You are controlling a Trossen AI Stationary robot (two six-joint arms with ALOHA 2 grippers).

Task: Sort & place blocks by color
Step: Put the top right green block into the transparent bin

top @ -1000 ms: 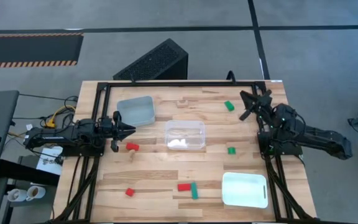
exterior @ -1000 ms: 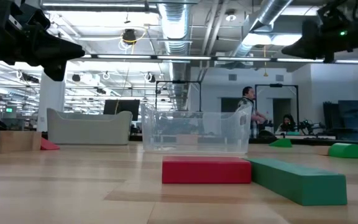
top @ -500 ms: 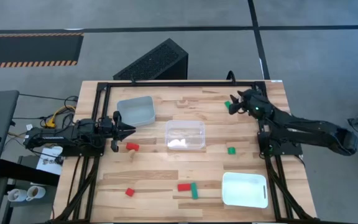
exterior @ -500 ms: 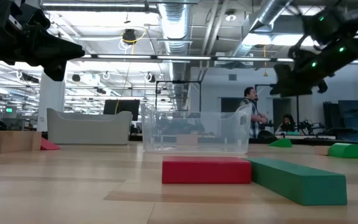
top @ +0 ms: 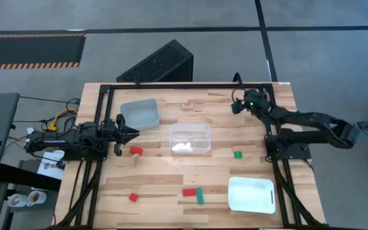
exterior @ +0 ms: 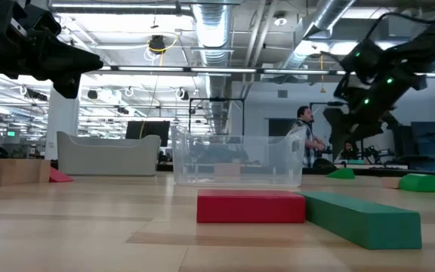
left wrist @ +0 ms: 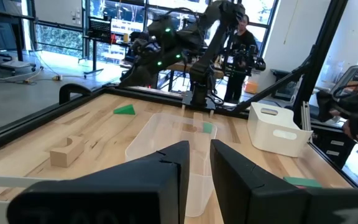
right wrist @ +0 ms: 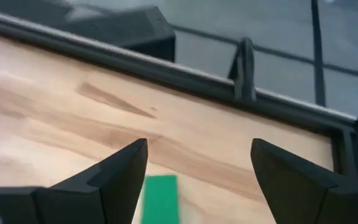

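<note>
High view: right gripper [top: 237, 107] hangs over the table's [top: 165, 185] far right part, above a green block [right wrist: 160, 198].
Right fingers: spread wide, nothing between them.
Left gripper [top: 133, 133]: waits at the left edge beside the grey tray [top: 139, 114]; fingers nearly together, empty.
Other blocks: red block [top: 136, 151] just beside the left gripper; red bar [top: 188, 191] touching green bar [top: 199, 195] near the white tray [top: 251, 193]; green half-round block right of the clear tray [top: 190, 138].

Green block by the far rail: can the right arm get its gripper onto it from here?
Probably yes. The right gripper is open and hangs right over the green block, which lies between its fingers in the wrist view, on bare table with nothing crowding it.
</note>
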